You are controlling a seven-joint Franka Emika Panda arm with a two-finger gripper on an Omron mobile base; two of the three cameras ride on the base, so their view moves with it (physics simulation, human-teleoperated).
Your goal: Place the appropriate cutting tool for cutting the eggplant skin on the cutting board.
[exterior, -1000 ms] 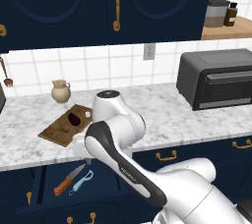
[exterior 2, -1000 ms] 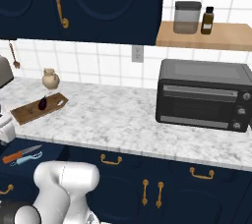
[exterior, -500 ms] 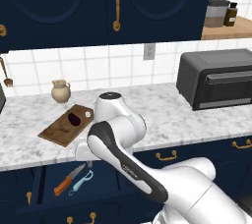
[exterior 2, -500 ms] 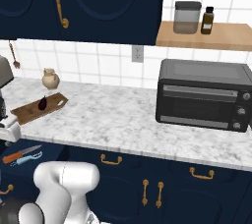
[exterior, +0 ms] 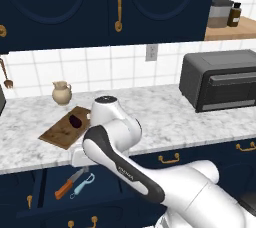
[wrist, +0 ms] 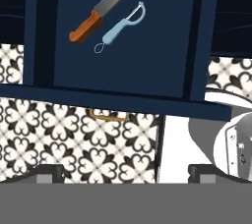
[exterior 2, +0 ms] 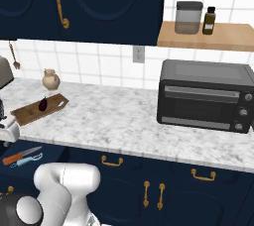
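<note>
Since the earlier frames the arm's white shoulder is seen shifted slightly lower and left in the left base view; bench [exterior: 165, 117] items are unmoved. In the hand view the pincer [wrist: 125, 173] is spread wide with nothing held, tips at the bottom edge, well apart from the open drawer [wrist: 128, 66]. Counted: one peeler [wrist: 119, 27] at upper centre of the drawer, just beside one knife [wrist: 94, 15]; one eggplant [exterior: 75, 120] on one cutting board [exterior: 57, 133], left of centre.
</note>
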